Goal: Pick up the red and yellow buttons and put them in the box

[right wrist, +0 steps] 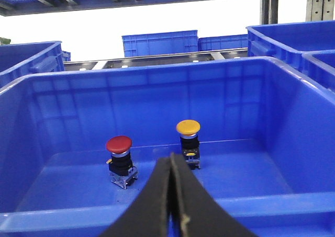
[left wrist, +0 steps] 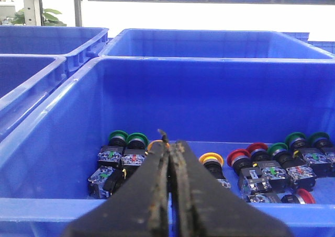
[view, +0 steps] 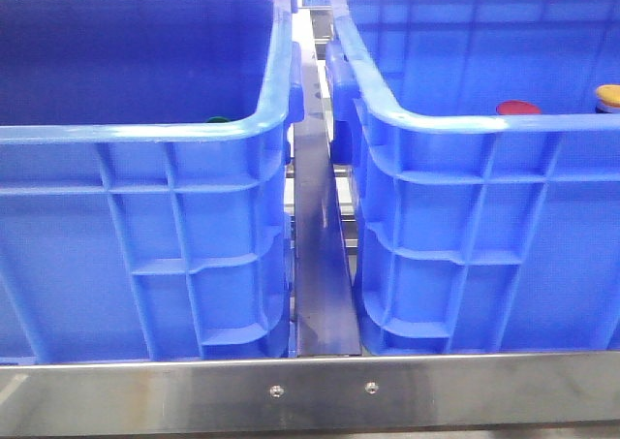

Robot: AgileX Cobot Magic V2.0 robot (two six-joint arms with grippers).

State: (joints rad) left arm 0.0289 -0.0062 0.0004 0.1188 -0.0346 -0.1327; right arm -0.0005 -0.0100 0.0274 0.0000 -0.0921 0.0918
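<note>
Red button (right wrist: pixel 119 144) and yellow button (right wrist: pixel 188 127) both stand upright on their dark switch bodies on the floor of the right-hand blue crate (right wrist: pixel 157 72), near its far wall; red at centre-left of the right wrist frame, yellow just right of centre, the two apart. In the front view only their caps clear the crate's near rim: red (view: pixel 518 108) at right, yellow (view: pixel 607 95) at the frame's right edge.

Right gripper (right wrist: pixel 172 161): black fingers pressed together, nothing between them, at bottom centre over the crate's near rim.

Left-hand crate (left wrist: pixel 52 116) holds a heap of push-button switches (left wrist: pixel 261 166) along its far floor, with green, red and yellow caps. In the front view a green cap (view: pixel 217 120) barely shows over that crate's rim.

Left gripper (left wrist: pixel 168 143): worn fingers closed against each other, empty, bottom centre, above that crate's near rim.

A steel rail (view: pixel 320 265) runs between the two crates; a steel bar (view: pixel 310 391) crosses the bottom of the front view. More blue crates (right wrist: pixel 159 43) stand behind.
</note>
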